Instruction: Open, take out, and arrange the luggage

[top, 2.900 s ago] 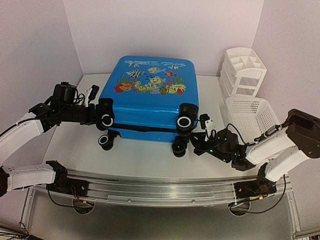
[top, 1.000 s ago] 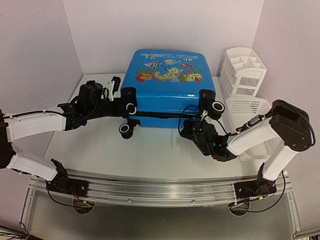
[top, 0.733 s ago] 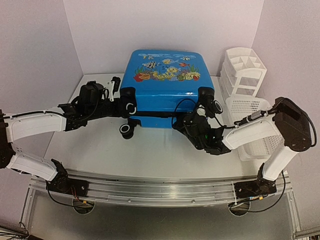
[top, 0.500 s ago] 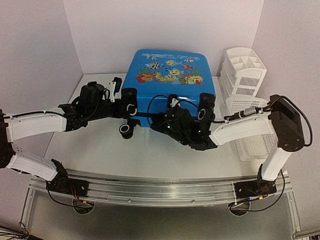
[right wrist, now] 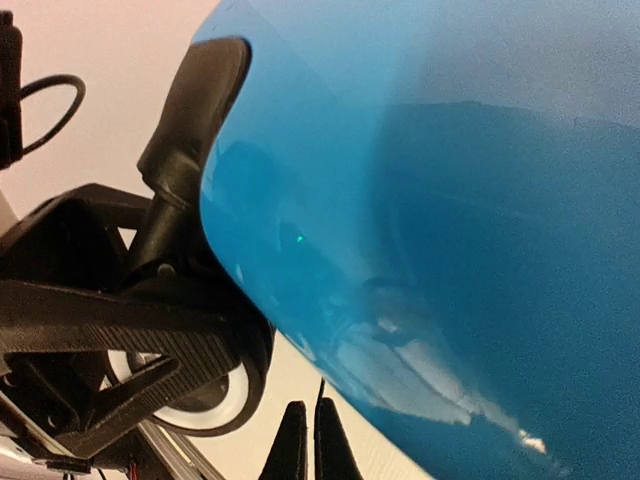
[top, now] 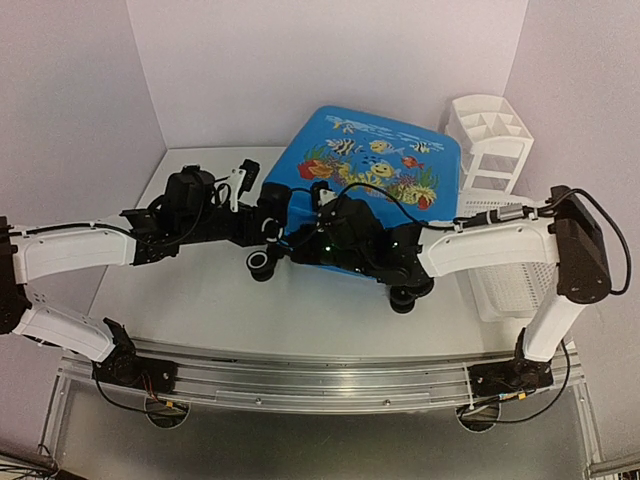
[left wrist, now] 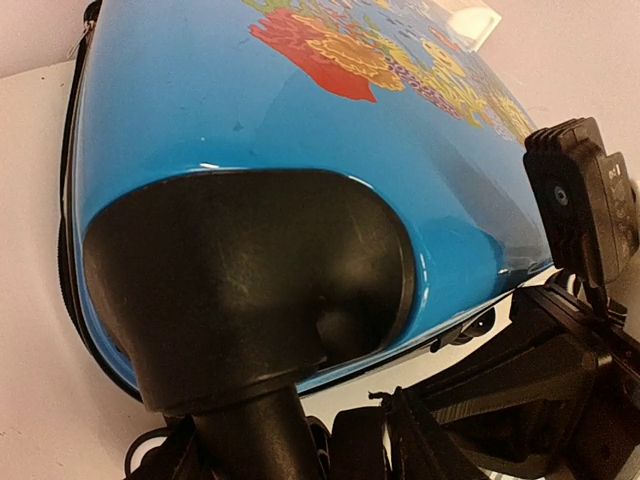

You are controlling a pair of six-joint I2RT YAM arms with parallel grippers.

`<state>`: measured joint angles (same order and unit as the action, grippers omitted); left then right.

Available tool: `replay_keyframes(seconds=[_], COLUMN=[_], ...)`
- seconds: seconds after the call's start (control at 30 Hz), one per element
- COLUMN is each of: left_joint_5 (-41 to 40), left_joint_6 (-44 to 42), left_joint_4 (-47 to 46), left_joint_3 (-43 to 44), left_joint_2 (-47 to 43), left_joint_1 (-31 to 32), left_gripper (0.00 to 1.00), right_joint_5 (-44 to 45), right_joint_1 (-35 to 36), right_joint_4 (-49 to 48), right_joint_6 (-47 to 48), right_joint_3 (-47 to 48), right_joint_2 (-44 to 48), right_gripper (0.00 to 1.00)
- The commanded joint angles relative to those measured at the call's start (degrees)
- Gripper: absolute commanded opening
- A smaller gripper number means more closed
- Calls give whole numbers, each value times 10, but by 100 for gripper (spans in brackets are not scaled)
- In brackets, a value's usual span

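The right fingers (right wrist: 293,445) are pressed together with nothing between them, their tips just in front of the near face of the large bright blue hard-shell suitcase (top: 380,170), low down by its left corner. The left fingers (right wrist: 100,310) are clamped about the black caster wheel (top: 268,228) at that same near-left corner. The wheel's stem runs down between them in the left wrist view. A second caster wheel with a white rim (top: 262,265) sits just below on the pale counter (top: 200,300).

The two arms meet at this corner, the right arm reaching across the suitcase's front. The suitcase lies flat on the counter toward the back, lid up and shut, with the fish-and-coral print facing the ceiling. It is turned askew, so its far right corner comes close to the white plastic compartment rack (top: 488,135). The white slatted plastic basket (top: 510,280) stands beside its right side, partly behind the right arm.
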<state>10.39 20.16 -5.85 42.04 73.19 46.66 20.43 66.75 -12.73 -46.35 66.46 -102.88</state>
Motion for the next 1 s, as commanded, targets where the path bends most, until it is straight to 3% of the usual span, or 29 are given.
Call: replay_keyframes(seconds=[0.0, 0.2, 0.3, 0.43, 0.57, 0.73, 0.97], left_joint_5=[105, -26, -59, -68, -77, -81, -55], left_joint_6=[-117, -102, -104, -112, -100, -68, -61], left_joint_4=[-76, -31, 5, 27, 53, 103, 157], left_joint_3=[36, 34, 43, 35, 26, 16, -12], left_joint_2=[-41, -60, -75, -98, -118, -152, -204], left_joint_1=[45, 42, 36, 30, 20, -9, -53], left_gripper=[0, 0, 0, 0, 0, 0, 0], right_joint_5=[-3, 74, 111, 171, 106, 3, -62], right_joint_1=[-8, -8, -8, -34, -167, -329, -395], right_joint_4=[206, 533, 648, 777, 827, 815, 718], right_joint_6=[63, 14, -54, -113, -75, -2, 57], right_joint_3=[71, 207, 219, 240, 208, 140, 147], right_joint_2=[62, 114, 158, 217, 264, 261, 175], right_gripper=[1, 64, 82, 84, 83, 83, 81])
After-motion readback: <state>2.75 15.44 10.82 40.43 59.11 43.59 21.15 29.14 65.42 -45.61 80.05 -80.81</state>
